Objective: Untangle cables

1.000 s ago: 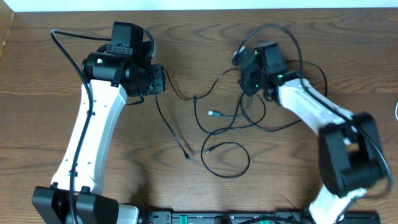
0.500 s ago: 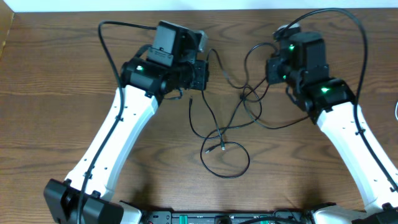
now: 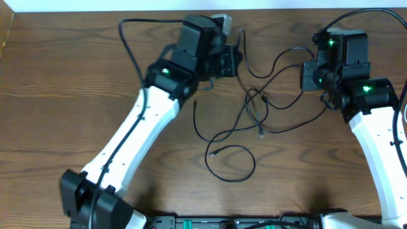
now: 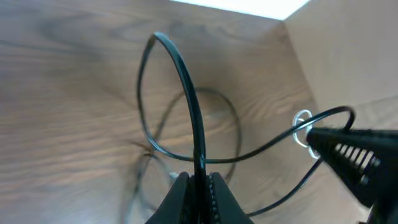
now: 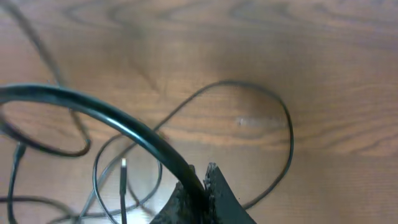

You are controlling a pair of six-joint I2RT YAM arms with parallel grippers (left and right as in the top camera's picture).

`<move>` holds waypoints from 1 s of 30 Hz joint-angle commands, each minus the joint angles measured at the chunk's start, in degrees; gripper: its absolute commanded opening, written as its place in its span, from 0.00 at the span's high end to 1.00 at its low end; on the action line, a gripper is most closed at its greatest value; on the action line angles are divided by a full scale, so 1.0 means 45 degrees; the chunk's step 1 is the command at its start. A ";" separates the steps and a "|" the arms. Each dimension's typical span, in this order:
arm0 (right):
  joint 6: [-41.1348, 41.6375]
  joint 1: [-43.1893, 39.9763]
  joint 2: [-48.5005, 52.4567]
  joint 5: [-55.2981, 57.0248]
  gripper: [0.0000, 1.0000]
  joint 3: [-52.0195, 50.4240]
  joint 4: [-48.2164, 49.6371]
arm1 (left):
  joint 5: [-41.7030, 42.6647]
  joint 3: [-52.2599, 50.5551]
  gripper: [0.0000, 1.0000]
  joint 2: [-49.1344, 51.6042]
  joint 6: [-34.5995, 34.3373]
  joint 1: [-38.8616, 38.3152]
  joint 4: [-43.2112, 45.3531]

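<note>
Thin black cables (image 3: 251,111) lie tangled on the wooden table between my two arms, with a loose loop (image 3: 230,163) nearer the front. My left gripper (image 3: 236,62) is at the back centre, shut on a black cable that arcs up from its jaws in the left wrist view (image 4: 198,179). My right gripper (image 3: 308,75) is at the back right, shut on another black cable that curves away to the left in the right wrist view (image 5: 200,185). Cable strands stretch between the two grippers. A small plug (image 5: 123,165) shows below the right gripper.
The wooden table (image 3: 57,95) spreads to the left and front. A black bar of equipment (image 3: 229,222) runs along the front edge. The table's back edge (image 3: 95,9) meets a white surface. Thicker black arm cables (image 3: 130,38) loop above the left arm.
Both arms have swung right and toward the back, each carrying its cable. The tangle has been drawn out between the grippers, with more strands lifted and stretched.
</note>
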 commanded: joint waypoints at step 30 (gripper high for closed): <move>0.0491 0.1302 0.5858 -0.1685 0.99 -0.0136 -0.0102 | -0.1243 0.0053 0.13 0.1069 0.1972 0.1579 -0.6810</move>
